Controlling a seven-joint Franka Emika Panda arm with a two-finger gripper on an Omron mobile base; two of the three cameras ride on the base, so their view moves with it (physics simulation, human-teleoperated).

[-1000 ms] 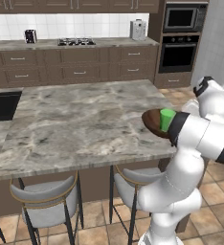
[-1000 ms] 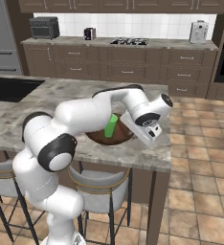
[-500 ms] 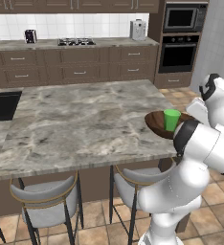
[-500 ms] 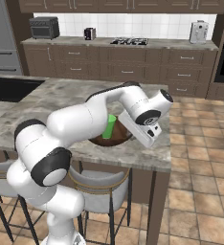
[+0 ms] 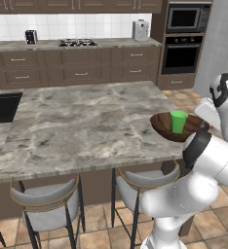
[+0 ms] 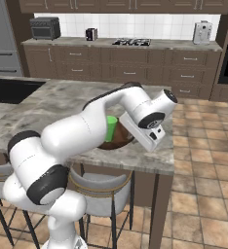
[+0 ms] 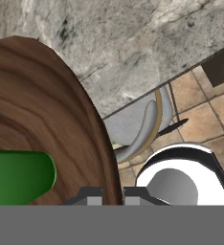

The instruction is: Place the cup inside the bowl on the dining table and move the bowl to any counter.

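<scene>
The dark wooden bowl (image 5: 163, 127) hangs slightly tilted just above the right end of the dining table (image 5: 82, 121), partly past its edge. The green cup (image 5: 179, 121) stands inside it. My gripper (image 7: 113, 196) is shut on the bowl's rim, one fingertip inside the bowl (image 7: 47, 105) and one outside. The cup (image 7: 18, 177) lies close to the left of my fingers in the hand view. In the right base view the hand sits at the bowl's (image 6: 117, 142) right side, with the cup (image 6: 111, 129) partly hidden behind my arm.
Grey stools (image 5: 47, 206) stand under the table's near edge. The counter (image 5: 77, 46) with the gas hob (image 5: 77, 42) and a toaster (image 5: 141, 30) runs along the back wall. An oven column (image 5: 183, 44) stands at its right, with open tiled floor (image 6: 203, 160) right of the table.
The bowl with the cup has shifted a little closer to the table's near edge, and my arm has swung with it. The grip has not changed.
</scene>
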